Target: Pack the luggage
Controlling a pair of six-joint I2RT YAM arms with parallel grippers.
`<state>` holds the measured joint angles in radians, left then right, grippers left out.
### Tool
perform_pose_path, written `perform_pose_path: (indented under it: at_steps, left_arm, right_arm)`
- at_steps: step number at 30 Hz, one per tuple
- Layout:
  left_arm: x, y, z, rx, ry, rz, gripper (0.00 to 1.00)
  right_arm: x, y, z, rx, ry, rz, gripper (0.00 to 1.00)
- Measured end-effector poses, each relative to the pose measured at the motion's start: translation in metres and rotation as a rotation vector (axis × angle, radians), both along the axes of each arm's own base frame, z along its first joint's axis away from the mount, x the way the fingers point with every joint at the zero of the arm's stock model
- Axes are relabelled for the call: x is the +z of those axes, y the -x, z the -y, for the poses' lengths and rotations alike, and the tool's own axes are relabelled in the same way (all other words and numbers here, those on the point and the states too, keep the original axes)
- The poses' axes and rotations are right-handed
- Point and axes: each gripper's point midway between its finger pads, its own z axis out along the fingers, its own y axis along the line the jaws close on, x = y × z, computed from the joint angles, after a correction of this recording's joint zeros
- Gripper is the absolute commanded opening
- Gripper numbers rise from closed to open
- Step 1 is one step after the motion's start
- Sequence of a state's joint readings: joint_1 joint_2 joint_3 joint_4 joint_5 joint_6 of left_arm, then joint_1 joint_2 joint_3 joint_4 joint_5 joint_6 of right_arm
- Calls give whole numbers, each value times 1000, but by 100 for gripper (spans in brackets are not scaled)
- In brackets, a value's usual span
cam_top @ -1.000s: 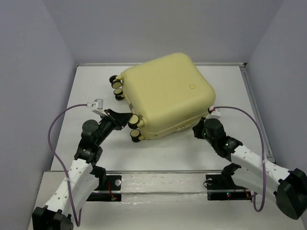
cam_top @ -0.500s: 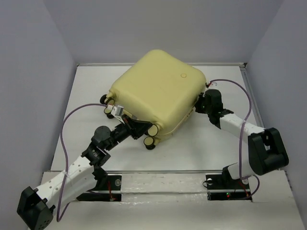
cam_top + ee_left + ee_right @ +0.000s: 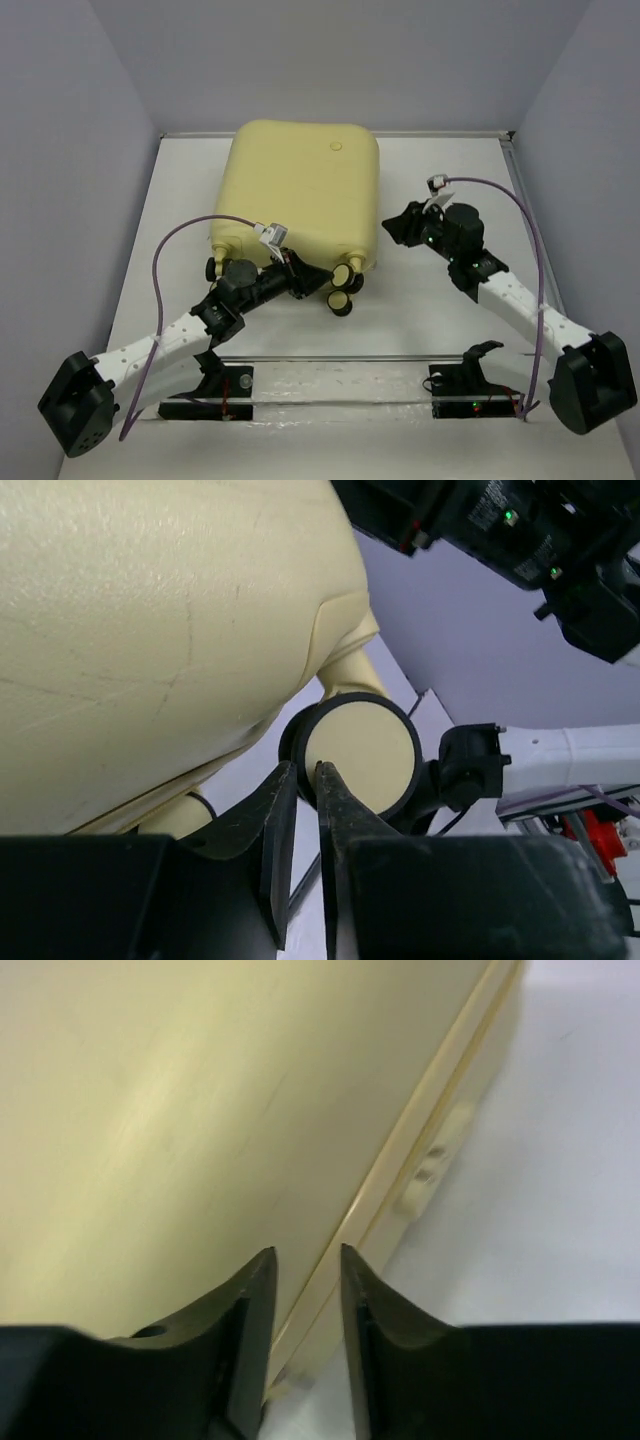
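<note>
Just ahead, luggage (image 3: 300, 190) — wheel (image 3: 360, 750) beside left hand (image 3: 307, 770)

White matte surface (image 3: 460, 330) fills the cell floor, boxed on 3 sides by plain pale lavender-grey walls: back wall (image 3: 340, 60), L wall (image 3: 60, 200), R wall (image 3: 590, 150). Thin metal rail (image 3: 533, 235) runs along surface's R edge. Clear glossy strip (image 3: 340, 385) spans the near edge. Light even, diffuse; shadows soft.

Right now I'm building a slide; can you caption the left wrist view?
Left gripper pointing at a cream wheel beneath the yellow suitcase.
</note>
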<state>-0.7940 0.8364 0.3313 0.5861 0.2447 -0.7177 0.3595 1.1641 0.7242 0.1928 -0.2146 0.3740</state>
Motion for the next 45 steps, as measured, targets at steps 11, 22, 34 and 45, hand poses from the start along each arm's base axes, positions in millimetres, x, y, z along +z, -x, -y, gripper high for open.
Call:
perform_pose_path:
  at_steps: [11, 22, 34, 45]
  left_arm:
    - [-17, 11, 11, -62, -30, -62, 6]
    - [-19, 19, 11, -84, -42, -70, 12]
    - [-28, 34, -2, -117, -125, -44, 74]
    - [-26, 52, 24, -267, -148, -43, 93]
  right_arm:
    - [-125, 129, -4, 165, -45, -169, 40]
    - [-114, 103, -19, 247, 27, 14, 40]
    - [-70, 90, -27, 309, 77, 216, 41]
    - [-71, 81, -35, 381, 116, 221, 40]
